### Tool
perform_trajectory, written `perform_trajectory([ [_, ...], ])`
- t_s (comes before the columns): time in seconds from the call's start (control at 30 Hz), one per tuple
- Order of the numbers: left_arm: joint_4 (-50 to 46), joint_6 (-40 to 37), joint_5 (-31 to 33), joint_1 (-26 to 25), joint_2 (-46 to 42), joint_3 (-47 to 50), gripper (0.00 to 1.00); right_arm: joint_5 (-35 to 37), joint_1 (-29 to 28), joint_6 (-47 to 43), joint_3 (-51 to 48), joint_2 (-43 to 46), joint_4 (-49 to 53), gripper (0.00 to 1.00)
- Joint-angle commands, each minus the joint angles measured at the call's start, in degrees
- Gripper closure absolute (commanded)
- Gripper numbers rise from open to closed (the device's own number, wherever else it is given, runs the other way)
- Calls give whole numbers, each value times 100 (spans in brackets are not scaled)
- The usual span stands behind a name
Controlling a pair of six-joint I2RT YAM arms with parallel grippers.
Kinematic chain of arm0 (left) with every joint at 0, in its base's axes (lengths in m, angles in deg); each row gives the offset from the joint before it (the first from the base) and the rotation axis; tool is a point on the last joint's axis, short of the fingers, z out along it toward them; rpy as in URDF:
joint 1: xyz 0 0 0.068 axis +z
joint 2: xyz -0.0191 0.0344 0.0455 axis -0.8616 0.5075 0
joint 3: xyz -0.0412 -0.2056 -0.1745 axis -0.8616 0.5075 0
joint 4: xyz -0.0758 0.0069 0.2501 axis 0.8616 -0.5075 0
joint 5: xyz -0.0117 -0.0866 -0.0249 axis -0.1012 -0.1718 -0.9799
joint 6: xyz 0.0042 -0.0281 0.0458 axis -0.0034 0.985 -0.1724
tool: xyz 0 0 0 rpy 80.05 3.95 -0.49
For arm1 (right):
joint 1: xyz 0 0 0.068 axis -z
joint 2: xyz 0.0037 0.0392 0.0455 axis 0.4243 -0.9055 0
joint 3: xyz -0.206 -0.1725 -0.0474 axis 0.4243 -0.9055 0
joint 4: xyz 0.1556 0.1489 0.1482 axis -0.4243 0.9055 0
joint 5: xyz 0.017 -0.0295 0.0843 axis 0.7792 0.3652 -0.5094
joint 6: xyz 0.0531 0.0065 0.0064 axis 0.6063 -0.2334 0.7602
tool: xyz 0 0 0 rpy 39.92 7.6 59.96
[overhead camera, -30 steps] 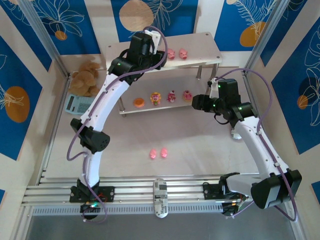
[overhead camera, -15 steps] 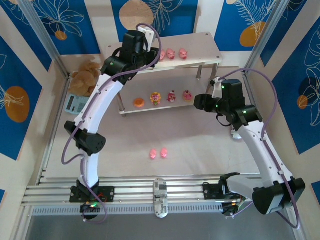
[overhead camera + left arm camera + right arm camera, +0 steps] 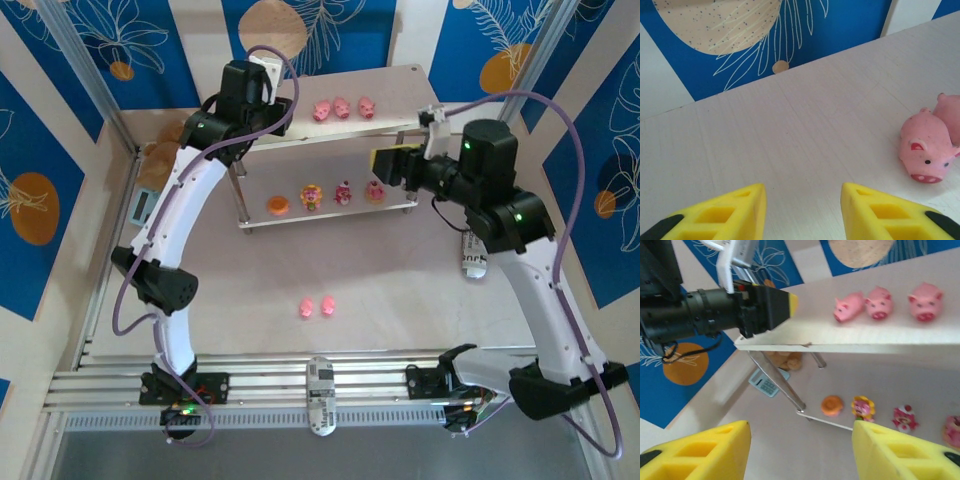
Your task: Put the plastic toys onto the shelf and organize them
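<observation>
Left gripper (image 3: 801,195) backed off left along shelf (image 3: 395,85) top, jaws apart, empty; 3 piglets (image 3: 341,107) sat there. Right gripper (image 3: 800,435) rose, apart & empty too. 2 piglets (image 3: 317,306) on table (image 3: 400,290) before shelf were prob. next to fetch.

Three pink piglets (image 3: 341,107) stand atop the shelf (image 3: 400,85), right of the left jaws. Assorted toys (image 3: 343,192) line its lower board.

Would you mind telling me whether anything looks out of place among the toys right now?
Two pink piglets lie on the table, apart from the shelf; the other toys sit in rows on its boards. Nothing looks spilled or damaged.
</observation>
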Motion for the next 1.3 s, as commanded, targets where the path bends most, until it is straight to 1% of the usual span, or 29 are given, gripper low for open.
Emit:
perform_trajectory([
  [0.0, -106, -4, -204, 35, -97, 28, 57, -157, -170, 240, 221, -392, -272, 43],
  [0.07, -63, 43, -305, 35, -41, 23, 56, -333, -225, 456, 275, -591, -590, 43],
  [0.23, -8, 125, -478, 37, 149, -25, 53, -481, -351, 760, 600, -1123, -1061, 43],
  [0.33, -56, 133, -523, 40, 258, -103, 51, -412, -438, 791, 932, -1455, -1153, 43],
  [0.43, -130, 136, -606, 34, 361, -166, 51, -324, -526, 804, 1388, -1855, -1012, 43],
  [0.5, -143, 138, -640, 35, 377, -166, 50, -83, -606, 780, 1675, -2097, -851, 43],
  [0.73, -175, 99, -681, 35, 389, -157, 48, 1265, -1051, 604, 2529, -2796, -337, 40],
  [0.83, -177, 68, -691, 35, 385, -162, 48, 1868, -1195, 615, 2633, -2946, -374, 39],
  [0.97, -202, 44, -638, 35, 321, -90, 48, 2415, -1272, 685, 2634, -3094, -525, 38],
  [1.27, -35, -70, -395, 59, -205, 563, 44, 2667, -1190, 714, 2871, -3439, -487, 38],
])
